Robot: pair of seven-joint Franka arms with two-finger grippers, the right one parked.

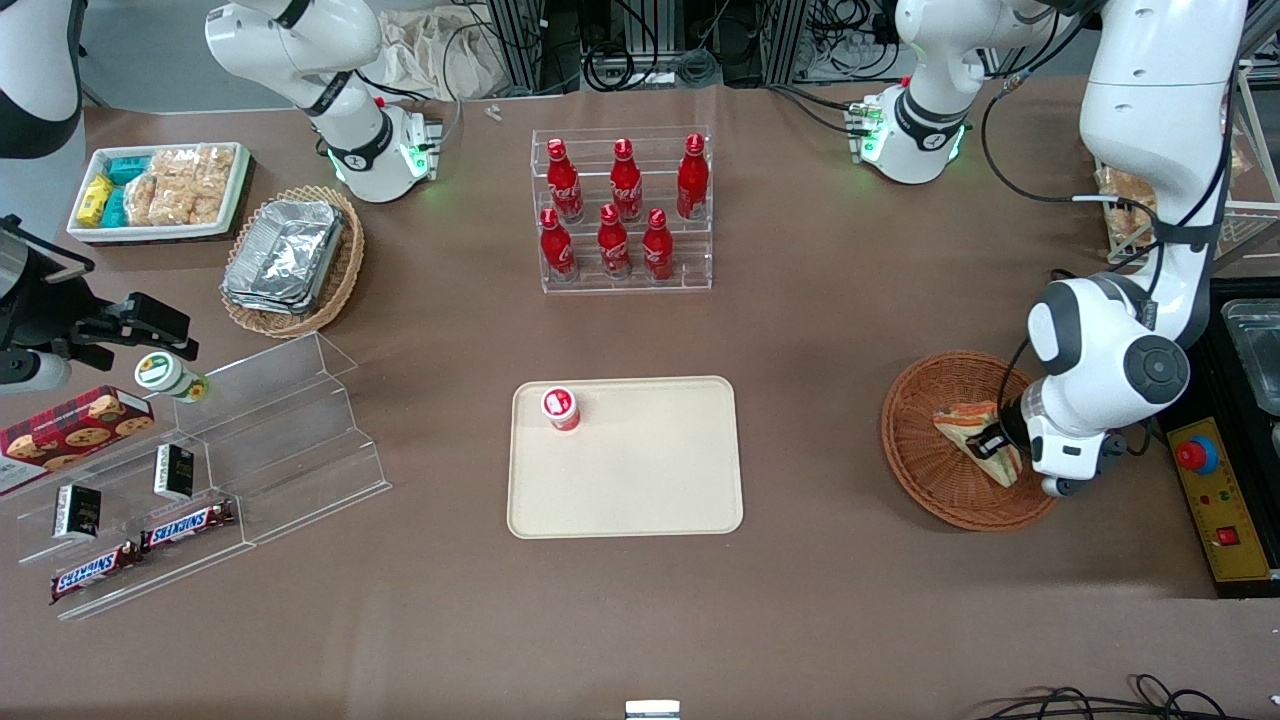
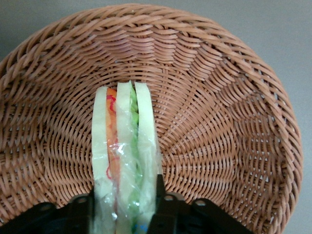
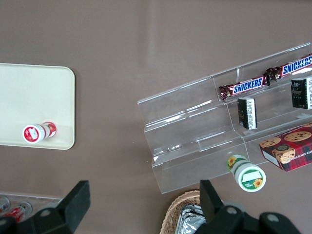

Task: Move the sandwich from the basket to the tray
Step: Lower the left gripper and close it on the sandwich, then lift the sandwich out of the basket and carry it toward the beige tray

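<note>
Fingers (image 2: 159, 195) of the gripper (image 2: 124, 207) closed flat against the bread faces of the sandwich (image 2: 126, 161), upright on edge in the basket (image 2: 229, 122), ready for lifting toward the tray (image 1: 640, 470).

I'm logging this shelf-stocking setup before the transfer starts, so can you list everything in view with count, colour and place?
sandwich: 1, cream bread, orange and green filling, in the basket
basket: 1, reddish-brown wicker, toward the working arm's end
tray: 1, beige, table centre
small cup: 1, red and white, on the tray
cola bottles: 6, red, in a clear rack
foil containers: stack, silver, in a tan basket
Snickers bars: 2, brown, on the clear stepped shelf
cookie box: 1, red plaid
snack tray: 1, white
gripper: 1, black, around the sandwich
</note>
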